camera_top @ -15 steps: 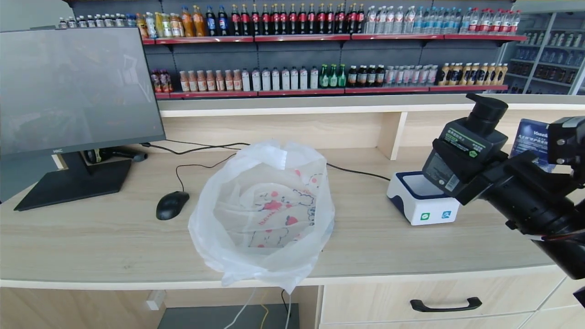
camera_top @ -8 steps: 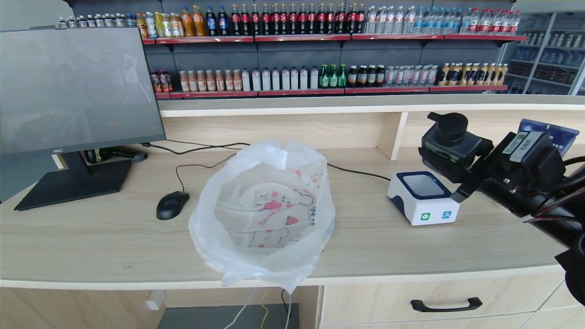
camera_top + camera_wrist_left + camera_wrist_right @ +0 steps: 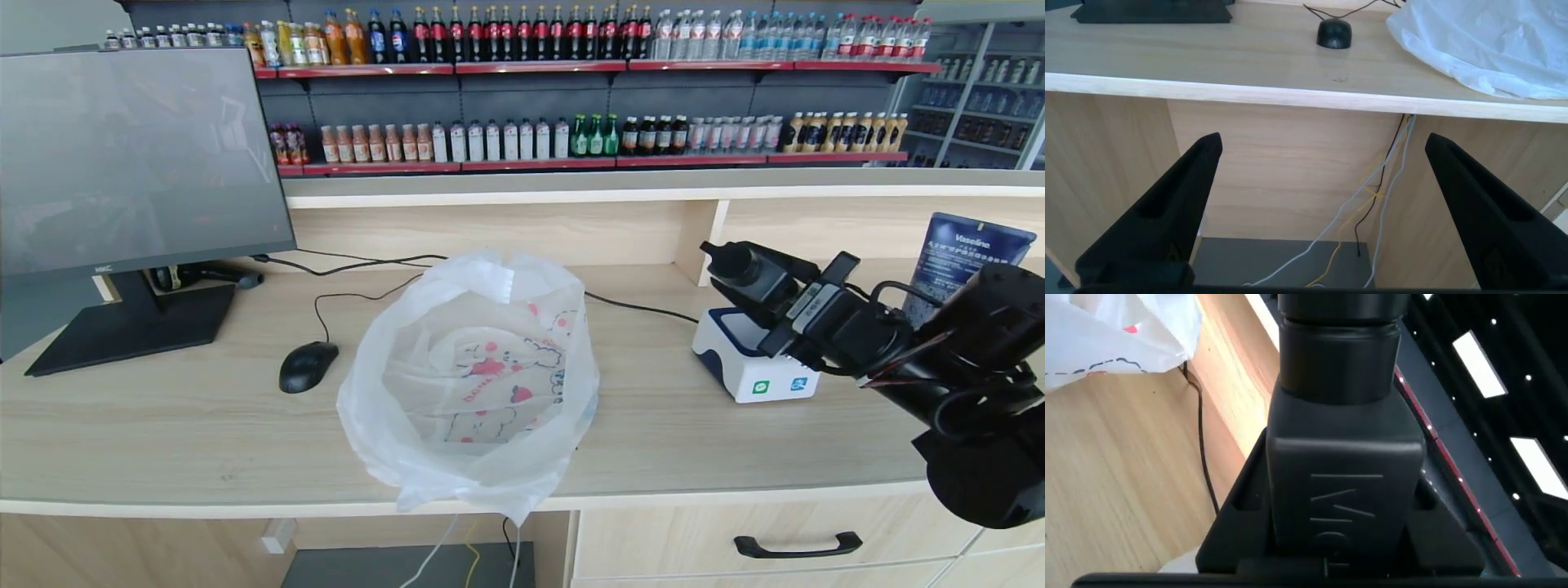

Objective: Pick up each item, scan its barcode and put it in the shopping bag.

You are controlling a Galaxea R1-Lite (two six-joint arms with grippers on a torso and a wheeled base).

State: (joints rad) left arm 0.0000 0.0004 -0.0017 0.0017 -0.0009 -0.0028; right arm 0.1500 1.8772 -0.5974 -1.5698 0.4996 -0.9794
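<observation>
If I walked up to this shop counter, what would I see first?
A big, crinkly white shopping bag stands open in the middle of the wooden counter. To its right, the right gripper holds a black bottle tilted over a white and blue scanner. Behind them, long shelves are packed with colourful drink bottles.
</observation>
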